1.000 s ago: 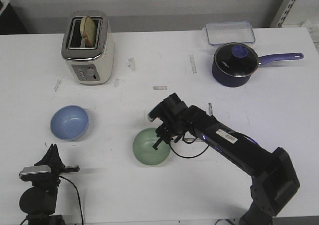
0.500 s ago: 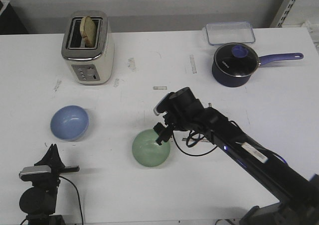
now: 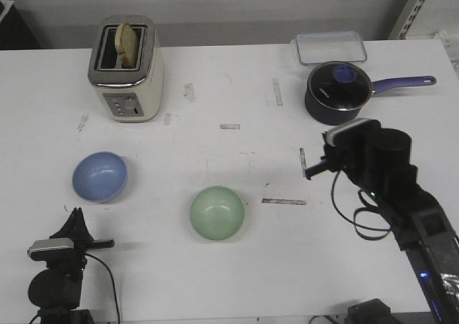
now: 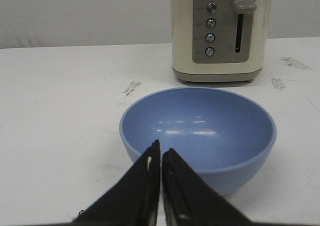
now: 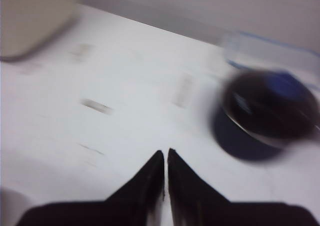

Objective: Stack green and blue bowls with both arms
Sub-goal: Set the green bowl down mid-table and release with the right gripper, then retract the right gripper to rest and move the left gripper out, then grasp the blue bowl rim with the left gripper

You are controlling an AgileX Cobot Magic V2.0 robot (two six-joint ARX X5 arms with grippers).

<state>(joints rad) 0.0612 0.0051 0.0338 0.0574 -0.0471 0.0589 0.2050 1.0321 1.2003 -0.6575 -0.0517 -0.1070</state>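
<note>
My left hand (image 4: 160,158) is clenched on nothing, its two fingers pressed tip to tip, low over the table (image 3: 237,87) at my near left corner. The blue bowl (image 4: 198,136) sits upright just beyond those fingertips, close but not touching, with the cream toaster (image 4: 220,33) farther behind it. My right hand (image 5: 165,161) is also clenched and empty, raised over the right part of the table. The wrist picture there is blurred. The dark saucepan (image 5: 267,116) lies ahead of that hand and off to one side. The green bowl (image 3: 217,213) rests upright on the table, well apart from my right hand, between my two hands and apart from the blue bowl.
</note>
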